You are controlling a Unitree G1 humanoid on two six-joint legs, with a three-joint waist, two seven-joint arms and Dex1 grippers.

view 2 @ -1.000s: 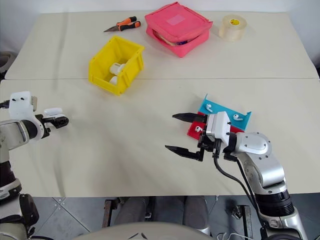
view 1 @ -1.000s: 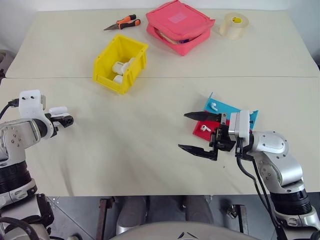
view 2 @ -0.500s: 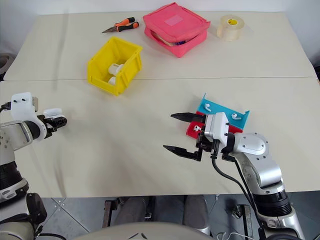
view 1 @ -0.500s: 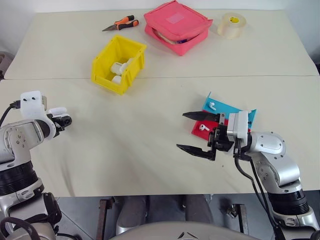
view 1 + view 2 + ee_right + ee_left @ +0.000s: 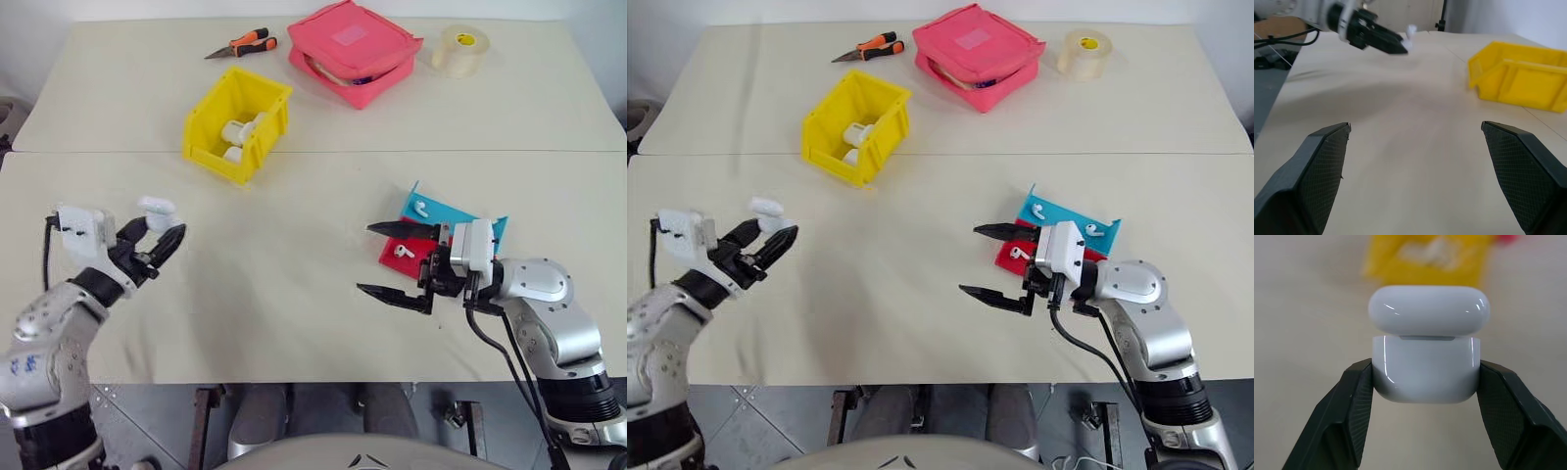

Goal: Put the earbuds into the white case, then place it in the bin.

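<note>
On the cream counter (image 5: 294, 284), my left gripper (image 5: 1425, 382) pinches the white case (image 5: 1426, 367) lid-up; next I'd bring it toward the tray's earbuds (image 5: 418, 208), beside my spread, empty right gripper (image 5: 397, 262).

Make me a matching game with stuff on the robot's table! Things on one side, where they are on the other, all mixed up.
Things:
1. white case
2. earbuds
3. tape roll
4. pliers

Places:
A. far edge, beside the pink pouch
B. between the left gripper's fingers
C. on the red and blue tray
D. beyond the yellow bin

Pairs: 1-B, 2-C, 3-A, 4-D
</note>
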